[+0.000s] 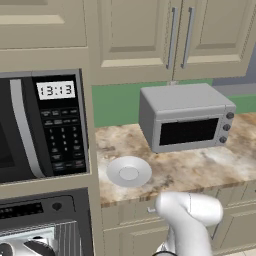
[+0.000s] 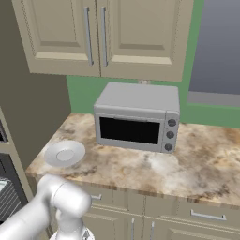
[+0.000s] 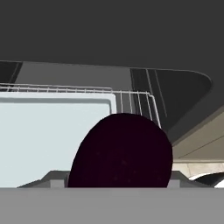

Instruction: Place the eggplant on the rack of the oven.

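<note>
hand view: end effector clamped on eggplant [image 3: 120, 151], inside oven [image 3: 109, 39], before rack [image 3: 135, 101] and pale tray [image 3: 48, 135] | base views: plate [image 1: 128, 171] near surface's [image 1: 200, 167] front-left corner, toaster oven [image 1: 186, 117] behind

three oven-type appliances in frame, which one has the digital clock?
The black microwave, built into the tall unit left of the counter: its keypad panel shows a lit clock. The grey toaster oven has only knobs; the oven below has a dark control strip.

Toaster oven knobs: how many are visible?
3, stacked in a column down the right edge of the toaster oven front: top knob, middle knob, bottom knob. None look hidden.
</note>
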Tool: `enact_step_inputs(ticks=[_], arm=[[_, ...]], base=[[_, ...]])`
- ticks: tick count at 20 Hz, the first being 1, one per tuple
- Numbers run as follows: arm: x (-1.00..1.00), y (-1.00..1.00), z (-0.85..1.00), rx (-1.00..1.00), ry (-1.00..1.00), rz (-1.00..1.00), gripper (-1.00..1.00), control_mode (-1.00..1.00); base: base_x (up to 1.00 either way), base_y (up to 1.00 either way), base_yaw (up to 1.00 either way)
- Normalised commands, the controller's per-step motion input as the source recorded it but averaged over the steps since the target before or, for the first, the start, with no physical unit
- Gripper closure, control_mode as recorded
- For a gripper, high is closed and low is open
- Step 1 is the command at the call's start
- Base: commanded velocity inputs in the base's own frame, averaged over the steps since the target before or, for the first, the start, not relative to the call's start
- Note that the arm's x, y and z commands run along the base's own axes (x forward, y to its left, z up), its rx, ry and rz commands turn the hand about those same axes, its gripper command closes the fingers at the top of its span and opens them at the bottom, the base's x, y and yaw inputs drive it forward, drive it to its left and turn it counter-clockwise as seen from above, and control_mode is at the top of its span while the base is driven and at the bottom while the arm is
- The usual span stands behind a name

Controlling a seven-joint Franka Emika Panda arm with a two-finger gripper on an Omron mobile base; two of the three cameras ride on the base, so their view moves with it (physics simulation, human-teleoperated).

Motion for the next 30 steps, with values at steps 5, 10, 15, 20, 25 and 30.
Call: enact_step_inputs(ticks=[5, 10, 15, 20, 25, 30], arm=[[0.22, 0.21, -0.23, -0.07, -0.01, -0.06, 1.00, -1.00], [0.04, 0.24, -0.39, -0.03, 0.01, -0.07, 1.00, -1.00], [0.16, 0.26, -0.26, -0.01, 0.00, -0.04, 1.00, -1.00], [0.30, 0.29, -0.27, -0.01, 0.00, -0.07, 1.00, -1.00], [0.25, 0.18, -0.34, 0.00, 0.00, -0.04, 1.00, -1.00], [0.00, 0.02, -0.47, -0.03, 0.00, -0.02, 1.00, -1.00]], base=[[0.00, 0.00, 0.00], [0.00, 0.00, 0.00], [0.00, 0.00, 0.00], [0.00, 0.00, 0.00], [0.00, 0.00, 0.00], [0.00, 0.00, 0.00]])
